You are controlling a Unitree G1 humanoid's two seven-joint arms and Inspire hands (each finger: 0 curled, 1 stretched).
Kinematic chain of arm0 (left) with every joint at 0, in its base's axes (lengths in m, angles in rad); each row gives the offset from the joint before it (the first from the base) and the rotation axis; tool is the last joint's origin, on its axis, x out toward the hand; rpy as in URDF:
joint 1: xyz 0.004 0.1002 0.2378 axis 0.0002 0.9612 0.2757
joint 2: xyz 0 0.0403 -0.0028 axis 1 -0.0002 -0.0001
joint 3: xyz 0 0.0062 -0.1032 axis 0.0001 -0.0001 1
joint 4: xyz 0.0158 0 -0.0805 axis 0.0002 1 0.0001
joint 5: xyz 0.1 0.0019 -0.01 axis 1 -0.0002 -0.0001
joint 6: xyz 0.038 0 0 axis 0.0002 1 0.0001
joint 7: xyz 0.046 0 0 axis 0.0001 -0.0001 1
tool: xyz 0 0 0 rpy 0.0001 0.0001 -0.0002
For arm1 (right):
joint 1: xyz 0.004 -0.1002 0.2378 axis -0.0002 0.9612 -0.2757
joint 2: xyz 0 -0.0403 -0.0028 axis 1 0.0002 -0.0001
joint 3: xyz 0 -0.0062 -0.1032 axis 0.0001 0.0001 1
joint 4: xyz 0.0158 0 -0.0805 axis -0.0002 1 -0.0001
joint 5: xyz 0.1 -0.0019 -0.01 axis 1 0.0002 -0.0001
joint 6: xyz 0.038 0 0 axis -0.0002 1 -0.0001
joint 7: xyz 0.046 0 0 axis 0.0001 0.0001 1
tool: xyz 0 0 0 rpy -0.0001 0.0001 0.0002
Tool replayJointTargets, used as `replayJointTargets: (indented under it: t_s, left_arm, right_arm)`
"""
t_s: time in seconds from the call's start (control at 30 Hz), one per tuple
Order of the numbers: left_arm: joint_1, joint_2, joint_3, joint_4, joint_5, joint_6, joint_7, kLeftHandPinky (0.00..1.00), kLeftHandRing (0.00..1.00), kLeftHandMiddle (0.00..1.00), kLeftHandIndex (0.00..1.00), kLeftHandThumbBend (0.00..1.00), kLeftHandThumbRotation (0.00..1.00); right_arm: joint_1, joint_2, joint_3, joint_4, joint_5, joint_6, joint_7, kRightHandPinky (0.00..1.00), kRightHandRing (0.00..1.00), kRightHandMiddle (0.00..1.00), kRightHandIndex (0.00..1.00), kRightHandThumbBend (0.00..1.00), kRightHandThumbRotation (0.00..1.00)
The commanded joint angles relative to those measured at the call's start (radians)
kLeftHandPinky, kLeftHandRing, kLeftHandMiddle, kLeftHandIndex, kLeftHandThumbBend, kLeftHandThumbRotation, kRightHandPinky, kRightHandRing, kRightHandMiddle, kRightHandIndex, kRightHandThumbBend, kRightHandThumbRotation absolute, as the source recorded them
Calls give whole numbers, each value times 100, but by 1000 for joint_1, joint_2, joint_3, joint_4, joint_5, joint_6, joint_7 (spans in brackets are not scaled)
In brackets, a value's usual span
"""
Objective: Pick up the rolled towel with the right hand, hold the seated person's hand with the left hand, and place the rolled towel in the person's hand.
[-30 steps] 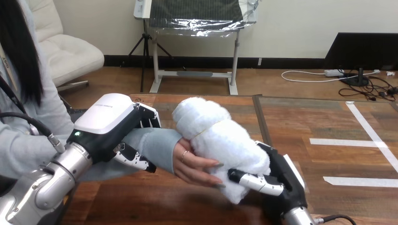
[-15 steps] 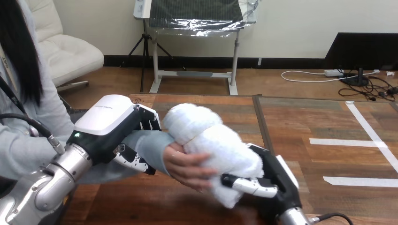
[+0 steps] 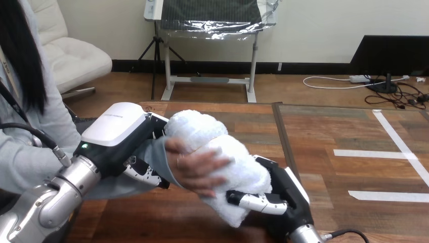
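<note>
The right hand grips the rolled towel from below, and the person's hand covers its middle. The left hand curls round the person's wrist.

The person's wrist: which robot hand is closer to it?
Left. The left hand is curled round the person's wrist. The right hand is apart from it, gripping the lower end of the rolled towel.
</note>
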Motion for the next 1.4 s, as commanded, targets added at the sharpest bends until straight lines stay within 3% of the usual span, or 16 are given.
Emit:
replayJointTargets:
  t_s: [0.0,0.87,1.37]
  left_arm:
    - [-54,-26,41,-73,-29,-2,28,38,38,43,44,91,0]
    - [-50,-34,31,-35,-4,-23,75,38,40,44,46,91,1]
    - [-39,-35,29,-41,-1,-9,77,42,44,49,51,93,4]
  right_arm:
    - [-20,12,31,-11,-19,-30,24,20,23,32,31,70,0]
    - [-28,3,26,-8,-27,-47,0,20,24,33,32,72,0]
    - [-37,-5,18,-13,-27,-17,-30,21,25,34,36,75,0]
